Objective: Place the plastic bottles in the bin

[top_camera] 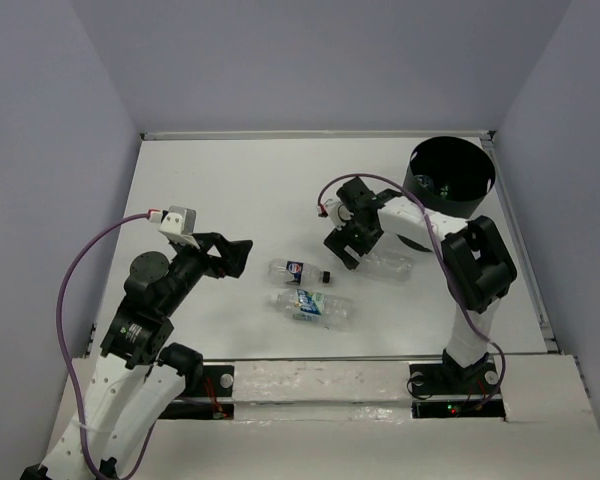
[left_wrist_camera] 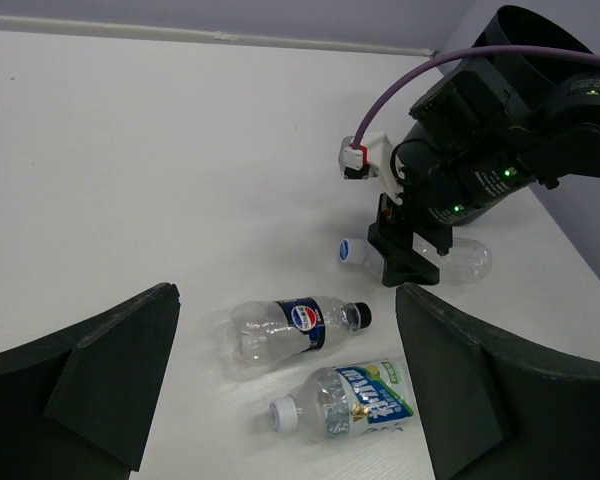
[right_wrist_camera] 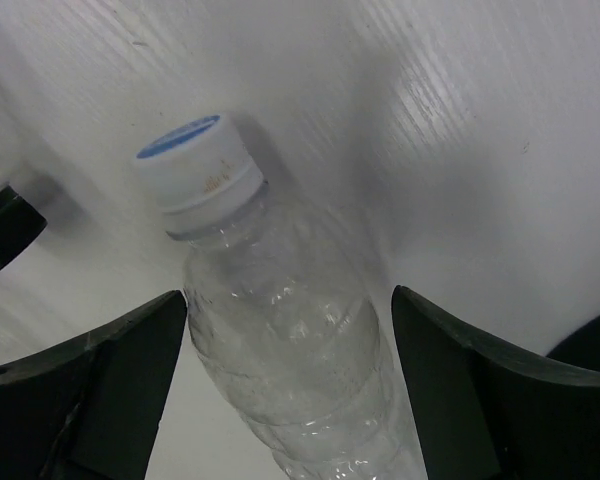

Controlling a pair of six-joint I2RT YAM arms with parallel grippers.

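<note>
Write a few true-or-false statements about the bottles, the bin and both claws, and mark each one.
1. The unlabelled clear bottle lies between the fingers of the right claw. True.
2. The left claw holds the Pepsi bottle. False: it is open and empty; that bottle lies on the table.
3. The bin stands upright at the table's far right. True.
4. The green-labelled bottle has a black cap. False: its cap is white.

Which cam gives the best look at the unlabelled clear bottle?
Right wrist: the clear bottle fills the frame between the open jaws, and its blue-topped cap is plain. Top view: the right gripper covers its cap end, so only the body shows. Left wrist: small and far, its middle hidden by that gripper.
</note>
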